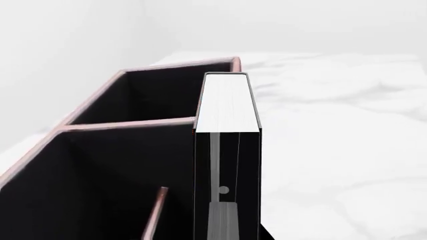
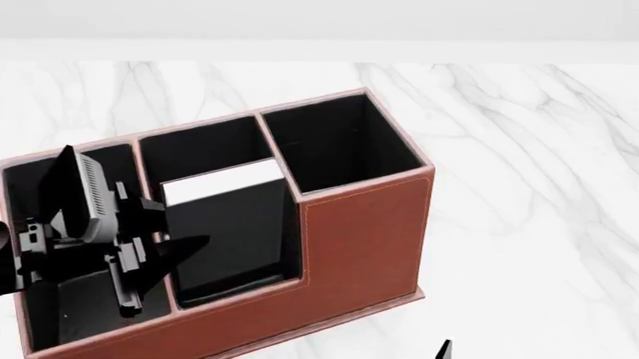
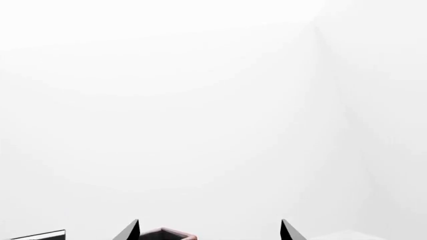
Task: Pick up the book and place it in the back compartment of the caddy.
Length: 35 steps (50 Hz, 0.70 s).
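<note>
The book [image 2: 224, 224] was seen from the head view standing inside the caddy [image 2: 364, 232], in the middle cell of the row along the stepped front wall, with its white page edges turned upward and its black cover facing the camera. It was flanked by a cell on the left side, over which the left arm was positioned, and by the tall square cell [image 2: 340, 142] on the right. The cell holding the book was the middle one, not a back compartment.

The left claw [image 2: 150, 250] was held low over the caddy, just beside the book, its dark fingers pointed toward the cover. In the left wrist view the book [image 1: 227, 107] was shown upright and close to the camera, with the caddy's pale-rimmed, black-lined walls [image 1: 127, 125] beside it; the book appeared to be framed between the claw's fingers, but whether it was clenched or released could not be told.

The right claw [image 3: 210, 231] was shown with its two dark fingertips [image 3: 130, 231] spread apart and nothing between them; in the head view only a tip was visible at the bottom edge. The caddy was set on the white marble desk [image 2: 529, 187].
</note>
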### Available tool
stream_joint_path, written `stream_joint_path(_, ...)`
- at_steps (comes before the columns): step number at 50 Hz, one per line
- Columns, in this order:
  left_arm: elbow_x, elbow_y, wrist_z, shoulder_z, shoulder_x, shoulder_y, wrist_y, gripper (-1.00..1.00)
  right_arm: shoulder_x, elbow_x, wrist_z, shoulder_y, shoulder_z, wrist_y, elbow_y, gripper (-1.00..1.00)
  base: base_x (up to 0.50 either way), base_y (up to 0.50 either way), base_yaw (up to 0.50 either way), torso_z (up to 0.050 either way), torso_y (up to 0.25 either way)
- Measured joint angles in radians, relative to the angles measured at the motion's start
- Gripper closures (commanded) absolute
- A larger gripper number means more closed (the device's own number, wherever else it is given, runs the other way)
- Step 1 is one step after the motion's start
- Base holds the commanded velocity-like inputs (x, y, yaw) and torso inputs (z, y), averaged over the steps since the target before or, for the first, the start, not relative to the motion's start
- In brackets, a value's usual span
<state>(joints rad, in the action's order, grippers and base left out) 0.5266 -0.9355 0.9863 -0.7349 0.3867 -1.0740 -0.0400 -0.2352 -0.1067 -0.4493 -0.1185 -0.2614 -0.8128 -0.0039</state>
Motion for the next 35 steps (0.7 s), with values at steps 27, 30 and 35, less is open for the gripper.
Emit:
stream_joint_path(27, -0.052, -0.335, 0.054, -0.029, -0.111, -0.075, -0.171, 1.00, -0.007, -0.002, -0.008, 0.003, -0.008, -0.001, 0.003, -1.00, 0.00, 0.00, 0.00, 0.000, 0.002)
stream_joint_path(30, -0.067, -0.353, 0.049, -0.029, -0.119, -0.077, -0.182, 1.00, -0.007, -0.002, -0.009, 0.004, -0.009, -0.001, 0.003, -1.00, 0.00, 0.00, 0.00, 0.000, 0.000)
stream_joint_path(35, -0.095, -0.373, 0.041, -0.019, -0.128, -0.079, -0.194, 1.00, -0.008, -0.004, -0.010, 0.005, -0.011, -0.001, 0.005, -1.00, 0.00, 0.00, 0.00, 0.000, 0.002)
